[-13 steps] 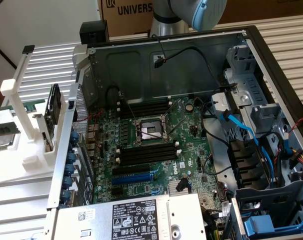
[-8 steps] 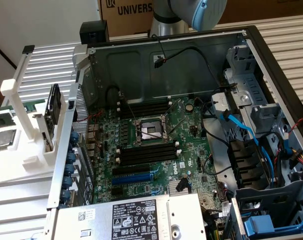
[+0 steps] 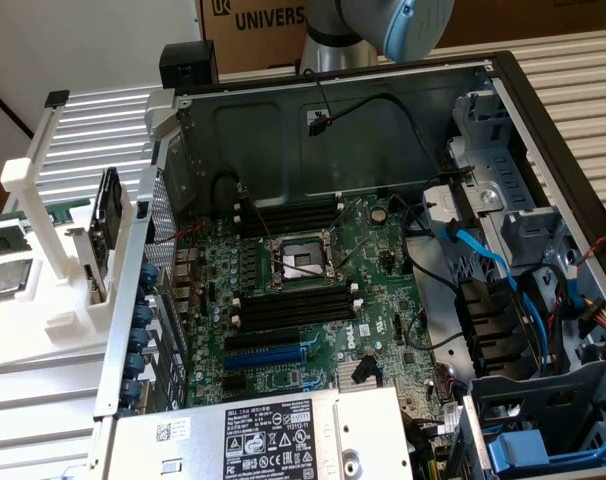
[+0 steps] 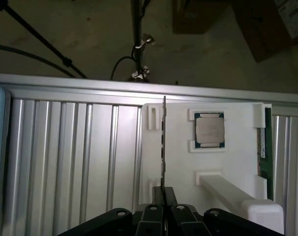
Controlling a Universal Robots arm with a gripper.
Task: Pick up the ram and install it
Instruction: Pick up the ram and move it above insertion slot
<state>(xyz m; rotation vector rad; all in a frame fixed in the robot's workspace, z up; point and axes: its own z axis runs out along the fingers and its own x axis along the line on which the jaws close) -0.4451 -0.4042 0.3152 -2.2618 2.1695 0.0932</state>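
On the ribbed metal table (image 3: 573,60) the open computer case (image 3: 283,130) lies with its motherboard (image 3: 368,240) facing up and its long black memory slots (image 3: 288,308) empty. The robot arm (image 3: 383,20) is over the far wall. Beside the case, on the exterior view's left, sits a white fixture (image 3: 43,300). The ram (image 3: 107,230) is held in the gripper above it, well apart from the slots. From the wrist it is a thin line straight ahead of the gripper (image 4: 163,192); the pincer is closed on it. A processor chip (image 4: 209,129) lies flat in the fixture.
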